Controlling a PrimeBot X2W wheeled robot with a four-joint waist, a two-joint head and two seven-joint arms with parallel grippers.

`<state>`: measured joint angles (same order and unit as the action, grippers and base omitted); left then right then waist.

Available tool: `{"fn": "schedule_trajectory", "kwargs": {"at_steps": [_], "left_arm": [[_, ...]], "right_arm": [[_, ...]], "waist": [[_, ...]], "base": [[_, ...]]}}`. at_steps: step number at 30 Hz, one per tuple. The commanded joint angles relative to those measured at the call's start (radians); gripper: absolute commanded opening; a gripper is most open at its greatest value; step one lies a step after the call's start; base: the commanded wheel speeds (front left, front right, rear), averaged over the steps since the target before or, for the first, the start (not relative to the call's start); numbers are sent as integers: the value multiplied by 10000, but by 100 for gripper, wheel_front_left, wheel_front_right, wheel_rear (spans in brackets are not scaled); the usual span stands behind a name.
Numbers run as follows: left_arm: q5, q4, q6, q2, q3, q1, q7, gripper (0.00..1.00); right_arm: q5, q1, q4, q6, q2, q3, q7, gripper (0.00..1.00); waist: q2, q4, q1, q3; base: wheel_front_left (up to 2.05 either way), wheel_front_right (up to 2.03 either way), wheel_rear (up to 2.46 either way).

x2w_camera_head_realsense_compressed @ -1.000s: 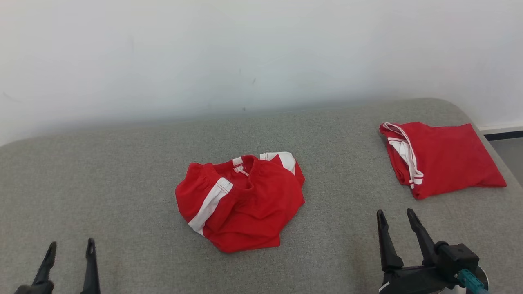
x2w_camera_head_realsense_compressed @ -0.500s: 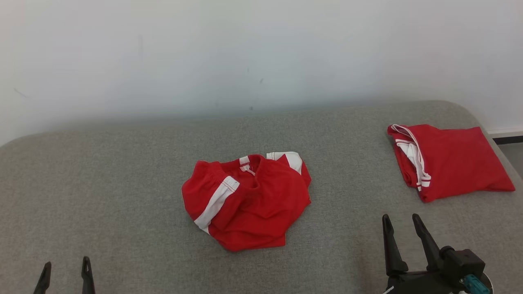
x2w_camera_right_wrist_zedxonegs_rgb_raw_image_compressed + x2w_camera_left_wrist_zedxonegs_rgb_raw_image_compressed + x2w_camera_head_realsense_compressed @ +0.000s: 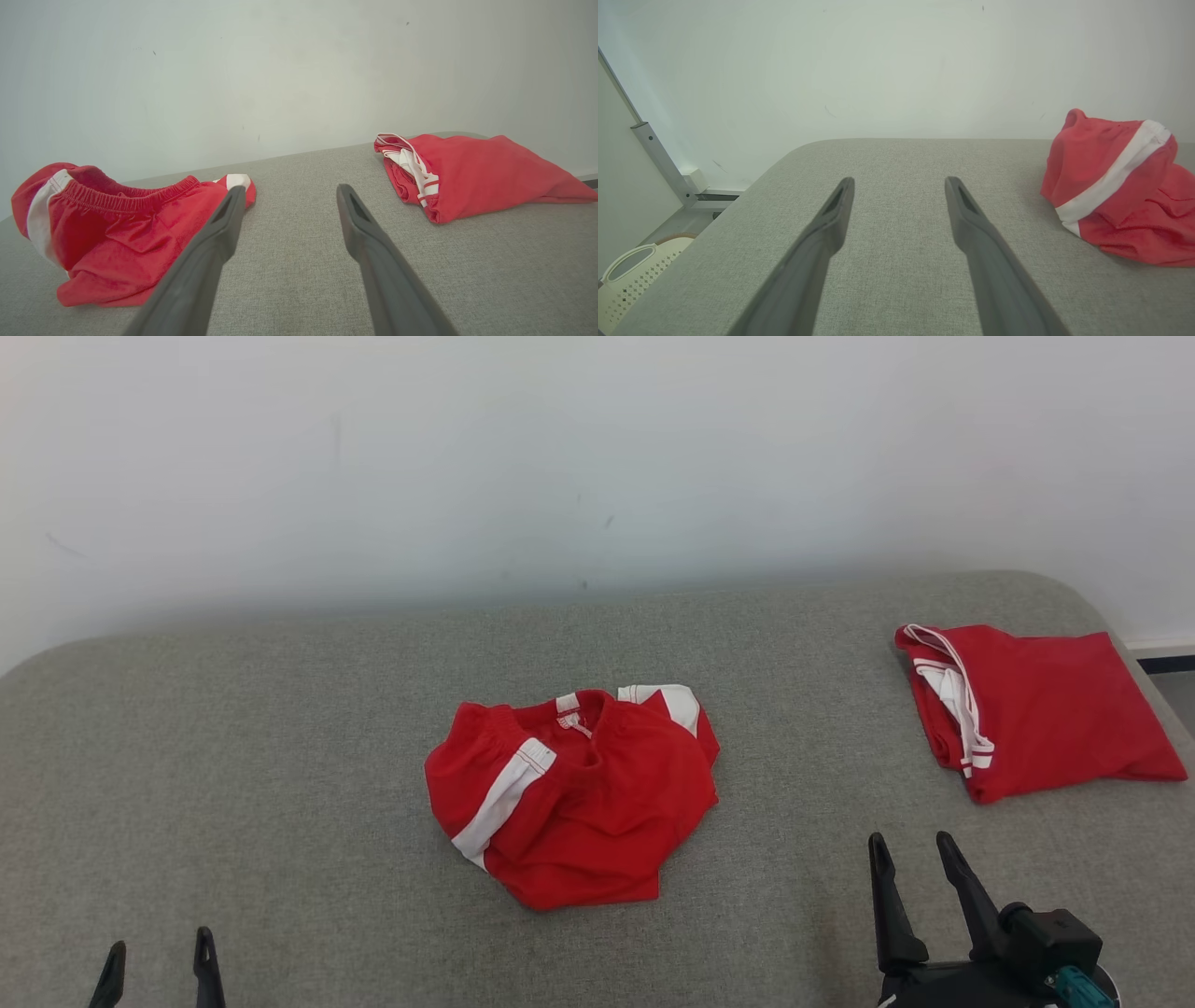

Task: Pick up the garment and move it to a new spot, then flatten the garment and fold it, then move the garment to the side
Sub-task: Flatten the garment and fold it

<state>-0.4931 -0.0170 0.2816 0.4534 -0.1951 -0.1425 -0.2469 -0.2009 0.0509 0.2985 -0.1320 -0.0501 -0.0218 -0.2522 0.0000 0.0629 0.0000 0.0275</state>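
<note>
Grey cushion (image 3: 280, 728) holds the crumpled garment (image 3: 574, 798); left hand (image 3: 159, 943) and right hand (image 3: 909, 840) gape unladen; basket (image 3: 626, 280) contents hidden.

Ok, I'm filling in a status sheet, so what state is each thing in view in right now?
red shorts: crumpled in a heap, mid grey surface, untouched.
folded red garment: folded flat, lying near the surface's right edge.
left end effector: open, empty, clear of the cloth.
right end effector: open, empty, short of both garments.
</note>
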Motion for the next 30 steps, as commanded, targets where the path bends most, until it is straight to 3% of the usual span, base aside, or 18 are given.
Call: {"fn": "schedule_trajectory", "kwargs": {"at_steps": [1,23,30], "left_arm": [[4,-37,-11,-16,23,18,-80,100],[-21,-96,-181,-110,-93,489,-73,100],[446,-87,-823,-351,-1137,2111,412,100]], "right_arm": [[-47,-107,-4,23,-4,-39,-25,100],[-13,-93,-24,21,-4,-50,8,100],[-142,91,16,23,-7,-298,-9,100]], "waist": [[0,8,0,11],[0,29,0,15],[0,227,0,-195]], "base": [[0,0,0],[0,0,0],[0,0,0]]}}
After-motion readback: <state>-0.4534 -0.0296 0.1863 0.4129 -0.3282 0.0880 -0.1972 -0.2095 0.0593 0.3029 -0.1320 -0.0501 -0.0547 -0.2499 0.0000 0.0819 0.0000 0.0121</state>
